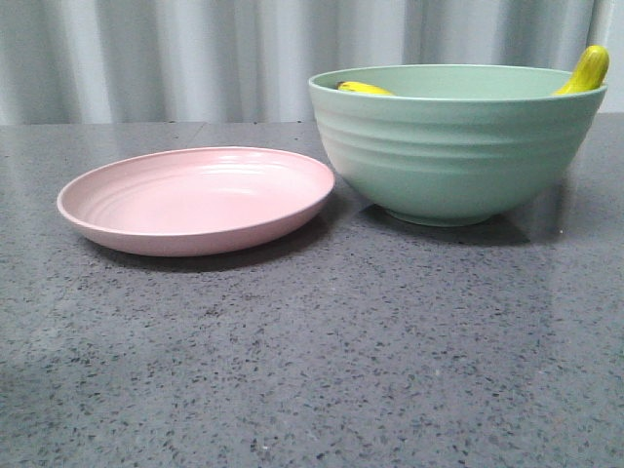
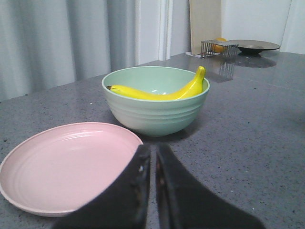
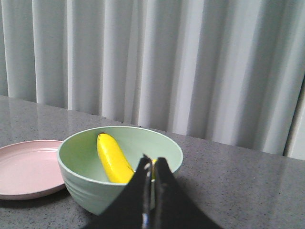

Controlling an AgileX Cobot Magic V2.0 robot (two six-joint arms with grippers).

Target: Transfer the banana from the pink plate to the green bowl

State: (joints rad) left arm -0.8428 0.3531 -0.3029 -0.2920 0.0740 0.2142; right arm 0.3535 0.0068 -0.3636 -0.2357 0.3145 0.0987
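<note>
The yellow banana (image 2: 157, 93) lies inside the green bowl (image 1: 453, 146), its stem tip poking over the rim at the right (image 1: 588, 70). It also shows in the right wrist view (image 3: 113, 163) inside the bowl (image 3: 86, 191). The pink plate (image 1: 195, 200) sits empty, left of the bowl and touching it. My left gripper (image 2: 153, 152) is shut and empty, low beside the plate's (image 2: 62, 164) near edge, well short of the bowl (image 2: 155, 114). My right gripper (image 3: 152, 164) is shut and empty, in front of the bowl's rim. Neither gripper shows in the front view.
The grey speckled table (image 1: 341, 370) stretches toward me. A pale curtain (image 1: 195, 49) hangs behind it. In the left wrist view a wire rack (image 2: 217, 47) and a dark dish (image 2: 252, 46) stand at the table's far end.
</note>
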